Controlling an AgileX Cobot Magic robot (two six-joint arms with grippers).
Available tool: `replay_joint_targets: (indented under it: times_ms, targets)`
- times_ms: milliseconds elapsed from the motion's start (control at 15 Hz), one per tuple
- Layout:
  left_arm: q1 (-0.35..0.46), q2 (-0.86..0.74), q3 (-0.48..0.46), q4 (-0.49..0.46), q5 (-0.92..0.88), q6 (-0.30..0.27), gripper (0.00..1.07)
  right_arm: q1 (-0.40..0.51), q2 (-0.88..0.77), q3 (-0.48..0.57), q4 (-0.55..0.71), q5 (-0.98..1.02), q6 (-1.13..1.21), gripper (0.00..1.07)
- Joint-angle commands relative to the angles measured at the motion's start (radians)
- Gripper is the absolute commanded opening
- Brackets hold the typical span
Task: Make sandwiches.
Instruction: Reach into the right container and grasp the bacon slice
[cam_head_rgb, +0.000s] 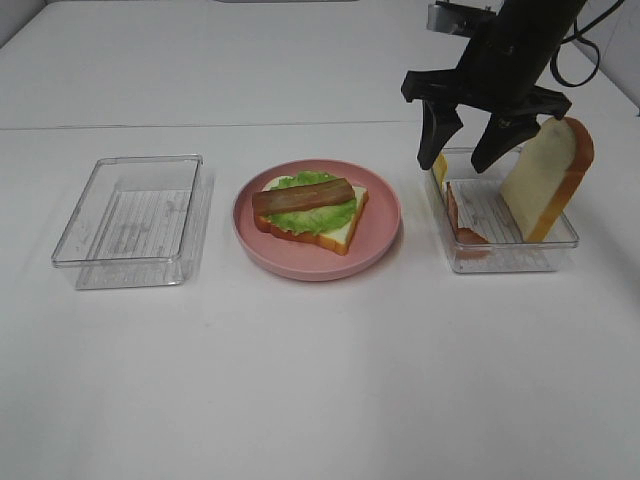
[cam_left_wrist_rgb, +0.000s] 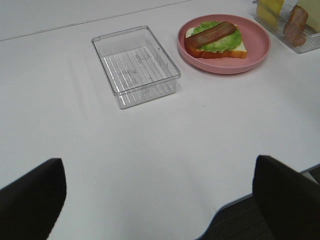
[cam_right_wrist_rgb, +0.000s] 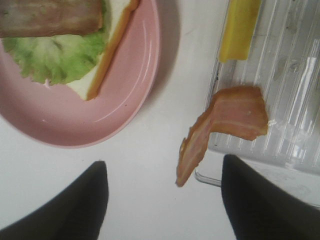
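Left to right: the left gripper (cam_left_wrist_rgb: 160, 200) (jaws wide, empty) hangs over the table (cam_left_wrist_rgb: 150, 150) near the left tray (cam_head_rgb: 128, 220). The part-built sandwich (cam_head_rgb: 310, 208) lies on the pink plate (cam_head_rgb: 385, 215). The right gripper (cam_head_rgb: 455, 165), open and holding nothing, hovers above the right tray (cam_head_rgb: 560, 245) holding cheese (cam_head_rgb: 439, 168), ham (cam_head_rgb: 463, 222) and a leaning bread slice (cam_head_rgb: 548, 180). The ham, draped over the tray wall, is probably the next layer: straddle its raised fold squarely and close gently before lifting.
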Motion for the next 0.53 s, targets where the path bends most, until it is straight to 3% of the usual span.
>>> replay_joint_targets:
  times_ms: [67,267,533]
  targets:
    - [-0.001,-0.018,0.002,0.002,-0.011,-0.008,0.96,0.002,0.055,-0.013,-0.017,0.014,0.025,0.55]
    - [-0.001,-0.018,0.002,0.002,-0.011,-0.008,0.96,0.001,0.097,-0.013,-0.044,0.004,0.025,0.53]
    - [-0.001,-0.018,0.002,0.002,-0.011,-0.008,0.96,0.001,0.115,-0.013,-0.059,0.008,0.021,0.05]
